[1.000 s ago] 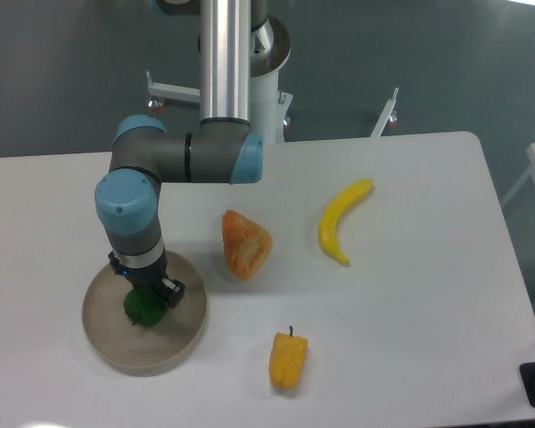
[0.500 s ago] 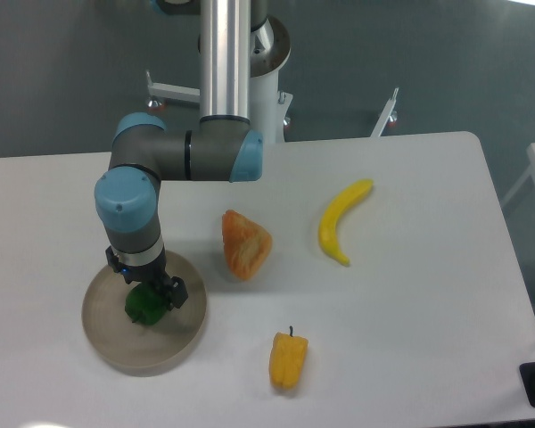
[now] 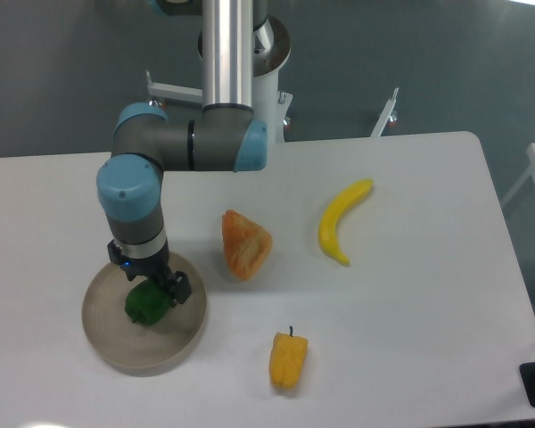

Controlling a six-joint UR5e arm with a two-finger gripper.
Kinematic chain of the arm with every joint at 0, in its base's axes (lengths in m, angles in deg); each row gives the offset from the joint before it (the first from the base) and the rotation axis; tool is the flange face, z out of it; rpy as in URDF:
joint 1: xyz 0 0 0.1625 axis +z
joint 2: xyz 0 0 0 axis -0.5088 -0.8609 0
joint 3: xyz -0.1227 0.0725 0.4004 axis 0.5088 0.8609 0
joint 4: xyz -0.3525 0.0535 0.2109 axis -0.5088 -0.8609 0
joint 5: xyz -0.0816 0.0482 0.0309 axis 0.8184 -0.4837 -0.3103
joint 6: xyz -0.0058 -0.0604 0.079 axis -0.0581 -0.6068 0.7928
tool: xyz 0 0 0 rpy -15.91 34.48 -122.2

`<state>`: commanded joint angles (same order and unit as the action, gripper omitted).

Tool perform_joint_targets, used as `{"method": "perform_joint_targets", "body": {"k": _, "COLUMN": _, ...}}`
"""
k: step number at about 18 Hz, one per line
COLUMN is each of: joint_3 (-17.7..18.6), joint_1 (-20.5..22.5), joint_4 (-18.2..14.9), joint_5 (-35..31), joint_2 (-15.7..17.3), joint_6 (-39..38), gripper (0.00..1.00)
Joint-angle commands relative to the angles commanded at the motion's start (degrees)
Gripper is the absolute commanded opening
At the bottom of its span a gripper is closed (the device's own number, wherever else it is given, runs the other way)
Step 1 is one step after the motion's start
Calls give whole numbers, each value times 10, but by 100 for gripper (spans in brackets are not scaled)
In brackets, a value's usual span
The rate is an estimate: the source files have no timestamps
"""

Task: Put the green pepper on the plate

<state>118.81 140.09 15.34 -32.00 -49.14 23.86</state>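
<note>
From the single fixed camera, we see the green pepper [image 3: 146,305] lying inside the plate [image 3: 107,348], toward its upper middle, with the gripper [image 3: 152,287] directly above and partly covering its top. The wrist hides the fingertips from us, so we cannot tell how far the jaws stand apart or whether they have any hold on the pepper — only that the dark finger hardware sits at or just over its upper edge.

We judge the main risk to lie in the retreat. If a finger pad clings to the glossy skin, lifting away could drag the pepper up or tip it toward the low rim; a rounded pepper on a flat plate may also roll once it is free. A sideways exit could nudge it, or shove the light plate across the table [image 3: 410,321]. The orange wedge-shaped food [image 3: 245,242] lies near the plate's right side, so a swing that way could clip it. The banana [image 3: 341,220] and the yellow pepper [image 3: 288,359] sit well apart and seem safe.

Against the frame from a second ago, the wrist stands higher and the elbow joints have shifted slightly up and right — the arm appears to be rising. The pepper has stayed on the plate, settled a touch higher in view, and more of its green surface shows. The other foods have not moved.
</note>
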Motion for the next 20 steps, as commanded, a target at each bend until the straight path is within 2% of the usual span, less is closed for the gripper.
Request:
{"method": "perform_joint_targets", "body": {"k": 9, "joint_3": -10, "joint_1": 76, "joint_4": 2, "joint_5": 0, "joint_2": 20, "joint_6": 115, "gripper": 100}}
{"method": "perform_joint_targets", "body": {"k": 13, "joint_3": -15, "joint_1": 92, "joint_4": 1, "joint_5": -44, "joint_2": 20, "joint_6": 204, "gripper": 100}}
{"method": "perform_joint_targets", "body": {"k": 16, "joint_3": -17, "joint_1": 112, "joint_4": 1, "joint_5": -49, "joint_2": 21, "joint_6": 278, "gripper": 100}}
{"method": "perform_joint_targets", "body": {"k": 20, "joint_3": -23, "joint_1": 118, "joint_4": 1, "joint_5": -50, "joint_2": 20, "joint_6": 286, "gripper": 100}}
